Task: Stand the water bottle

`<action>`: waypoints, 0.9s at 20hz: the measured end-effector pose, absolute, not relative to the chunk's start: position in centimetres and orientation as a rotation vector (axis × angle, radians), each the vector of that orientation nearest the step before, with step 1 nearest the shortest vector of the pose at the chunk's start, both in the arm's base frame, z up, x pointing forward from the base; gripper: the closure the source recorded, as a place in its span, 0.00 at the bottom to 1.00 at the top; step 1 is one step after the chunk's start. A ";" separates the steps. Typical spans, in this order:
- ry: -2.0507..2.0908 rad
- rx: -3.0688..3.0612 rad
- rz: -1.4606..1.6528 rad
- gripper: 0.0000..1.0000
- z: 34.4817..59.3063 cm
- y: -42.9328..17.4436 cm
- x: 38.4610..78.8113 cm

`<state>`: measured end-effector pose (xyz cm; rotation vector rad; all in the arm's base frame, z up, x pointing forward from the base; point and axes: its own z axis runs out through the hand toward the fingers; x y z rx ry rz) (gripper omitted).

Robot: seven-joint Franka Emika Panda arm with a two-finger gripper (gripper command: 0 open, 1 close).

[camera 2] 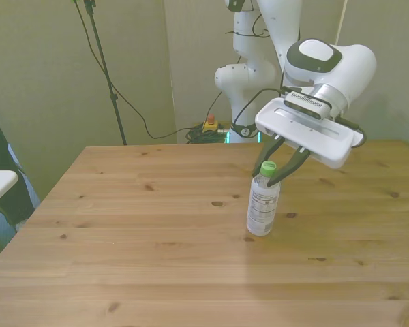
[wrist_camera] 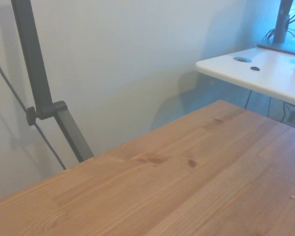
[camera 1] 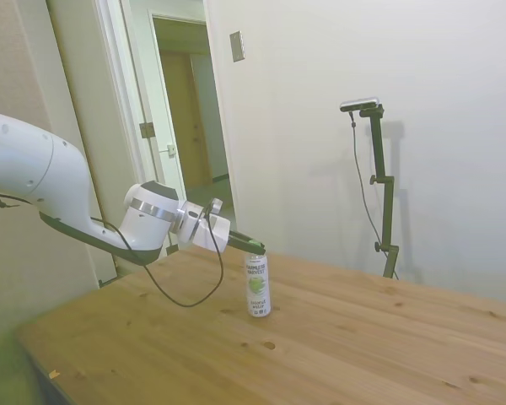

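- One water bottle (camera 2: 263,204) is in view, and it is the only loose thing on the bench (camera 2: 143,225).
- It is slim clear plastic, with one white wrap label bearing a green mark and dark text, and one green screw cap (camera 2: 268,166).
- The bottle stands upright on its base; in the front view it leans very slightly, with the cap toward that view's right.
- In the front view it stands a little to the right of the middle of the bench. In the side view the water bottle (camera 1: 257,284) stands well in from the bench's far edge, with bare wood all around it.
- One white arm (camera 1: 59,190) reaches in, carrying one set of jaws (camera 2: 280,165) with two dark fingers (camera 2: 294,162).
- The fingers slant down from the wide white gripper body (camera 2: 309,133) and straddle the top of the bottle, one on each side of the cap.
- The jaws stand narrow, drawn in about the cap and neck. Whether the pads actually press the cap or stand just off it cannot be told from either view.
- In the side view the dark fingers come in nearly level and meet the bottle at its cap, above the label.
- The wrist view shows bare wood of the bench (wrist_camera: 196,187), a pale wall and one white side table (wrist_camera: 265,73) beyond the edge; the bottle is out of that picture.
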<state>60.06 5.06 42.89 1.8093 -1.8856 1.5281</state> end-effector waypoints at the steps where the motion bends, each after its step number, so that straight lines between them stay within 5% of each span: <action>1: -1.883 1.812 1.527 0.00 42.9 5.2 59.9; 9: -1.931 1.820 1.496 0.00 44.1 5.3 58.5; 18: -1.940 2.190 1.157 0.00 51.6 6.2 52.2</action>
